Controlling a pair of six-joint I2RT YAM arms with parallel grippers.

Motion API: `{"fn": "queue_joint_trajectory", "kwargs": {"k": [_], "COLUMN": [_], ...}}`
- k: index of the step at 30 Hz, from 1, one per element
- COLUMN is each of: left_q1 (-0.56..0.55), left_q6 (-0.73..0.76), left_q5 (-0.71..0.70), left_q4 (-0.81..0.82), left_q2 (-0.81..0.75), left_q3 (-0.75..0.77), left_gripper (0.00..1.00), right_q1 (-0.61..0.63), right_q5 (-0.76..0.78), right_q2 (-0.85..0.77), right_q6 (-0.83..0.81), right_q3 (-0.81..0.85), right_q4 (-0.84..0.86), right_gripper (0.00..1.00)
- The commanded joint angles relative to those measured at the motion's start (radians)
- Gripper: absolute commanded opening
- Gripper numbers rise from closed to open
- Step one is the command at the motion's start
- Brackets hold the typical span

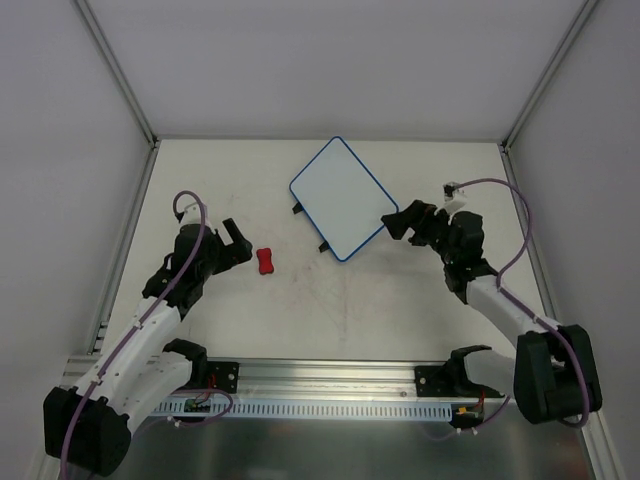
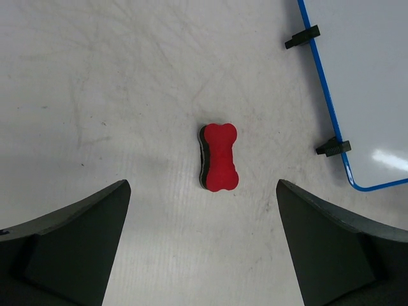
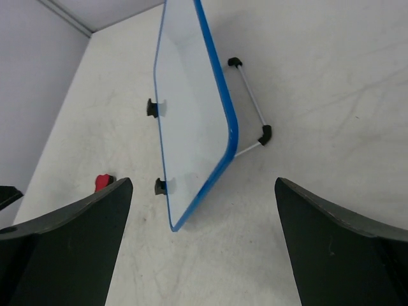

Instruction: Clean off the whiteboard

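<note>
Right arm moving with both jaws wide

Nearest, we saw the left gripper spread wide above the table, with the red eraser lying just beyond its fingers. The right gripper was likewise spread, close to a corner of the whiteboard, which sat farther back, right of centre, tilted on a wire stand.

From the left wrist camera I see my left hand with its fingers spread wide above the table, a red eraser lying flat just ahead between them, and the whiteboard corner with two black tabs off to the right.
</note>
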Motion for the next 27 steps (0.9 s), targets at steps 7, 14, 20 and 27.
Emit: {"fn": "queue_joint_trajectory", "kwargs": {"k": [7, 14, 20, 27], "left_q1": [0.008, 0.008, 0.008, 0.008], "left_q6": [0.07, 0.075, 0.048, 0.064], "left_q5": [-0.048, -0.087, -0.16, -0.182], "left_q4": [0.018, 0.021, 0.071, 0.082], "left_q2": [-0.028, -0.051, -0.129, -0.152], "left_q3": [0.005, -0.028, -0.108, -0.119], "left_gripper": [0.99, 0.99, 0.99, 0.99], "right_q1": [0.045, 0.062, 0.064, 0.064], "right_q5": [0.433, 0.462, 0.513, 0.579], "right_q2": [-0.357, -0.577, -0.678, -0.685], "right_q6": [-0.172, -0.14, -0.155, -0.169], "right_q3": [-0.004, -0.134, -0.287, -0.289], "right_q4": [-0.467, -0.548, -0.443, -0.473], "right_gripper": [0.99, 0.99, 0.99, 0.99]}}
